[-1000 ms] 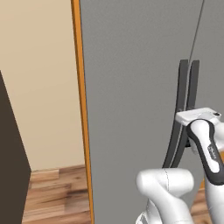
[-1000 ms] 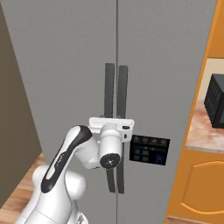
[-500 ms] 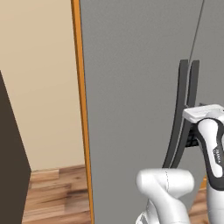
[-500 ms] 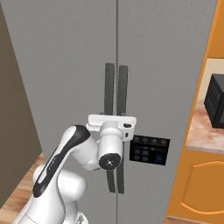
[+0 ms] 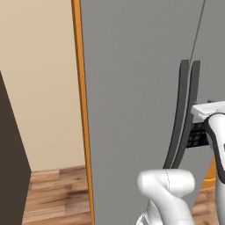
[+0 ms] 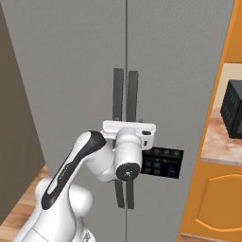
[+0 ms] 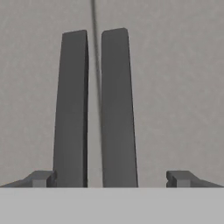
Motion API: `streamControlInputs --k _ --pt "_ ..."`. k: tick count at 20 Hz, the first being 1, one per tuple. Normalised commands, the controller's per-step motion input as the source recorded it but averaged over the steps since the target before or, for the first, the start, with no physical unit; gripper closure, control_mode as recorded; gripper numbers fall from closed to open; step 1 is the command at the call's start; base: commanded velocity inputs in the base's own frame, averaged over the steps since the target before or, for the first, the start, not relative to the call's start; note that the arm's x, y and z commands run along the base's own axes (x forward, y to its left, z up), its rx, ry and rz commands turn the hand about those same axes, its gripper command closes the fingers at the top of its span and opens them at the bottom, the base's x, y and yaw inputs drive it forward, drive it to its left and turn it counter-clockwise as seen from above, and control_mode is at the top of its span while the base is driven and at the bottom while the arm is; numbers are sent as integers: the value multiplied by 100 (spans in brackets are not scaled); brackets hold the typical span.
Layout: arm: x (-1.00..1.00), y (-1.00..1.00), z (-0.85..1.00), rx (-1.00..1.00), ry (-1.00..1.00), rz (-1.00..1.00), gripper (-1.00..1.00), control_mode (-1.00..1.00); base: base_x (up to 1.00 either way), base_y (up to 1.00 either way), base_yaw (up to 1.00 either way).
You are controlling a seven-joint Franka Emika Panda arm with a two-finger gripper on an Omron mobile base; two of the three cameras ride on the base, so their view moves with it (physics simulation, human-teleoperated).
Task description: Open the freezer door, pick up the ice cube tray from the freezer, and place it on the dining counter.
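Observation:
The freezer (image 6: pixel 71 71) is a tall grey appliance with two shut door panels meeting at a centre seam. Each panel carries a dark vertical bar handle: the left handle (image 7: pixel 71 109) and the right handle (image 7: pixel 117 109). Which panel is the freezer door I cannot tell. My gripper (image 7: pixel 111 180) is open and faces the handles close up, both bars standing between its fingertips (image 7: pixel 41 178), touching neither. The white hand (image 6: pixel 128 128) hangs in front of the handles' middle (image 5: pixel 211 109). The ice cube tray is hidden behind the shut doors. The dining counter is out of view.
A dark control panel (image 6: pixel 163 163) sits on the right door just right of the hand. Orange cabinet sides flank the appliance (image 5: pixel 81 110) (image 6: pixel 222 94). A black microwave (image 6: pixel 234 111) stands on a counter at right. A beige wall and wooden floor (image 5: pixel 48 193) lie at left.
The jaws have spread wider apart. The hand has shifted to the right across the handles and slightly up; the doors stay shut.

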Motion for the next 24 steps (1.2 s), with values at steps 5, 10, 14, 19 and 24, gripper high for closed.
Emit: streamControlInputs --k 5,10,14,19,24 --pt "8 -9 0 0 0 0 -100 -100 0 0 0" --pt "7 0 0 0 0 0 -100 -100 0 0 0" --pt "9 0 1 0 0 0 -100 -100 0 0 0" --pt "10 2 3 0 0 0 -100 -100 0 0 0" --pt "17 0 0 0 0 0 -100 -100 0 0 0"
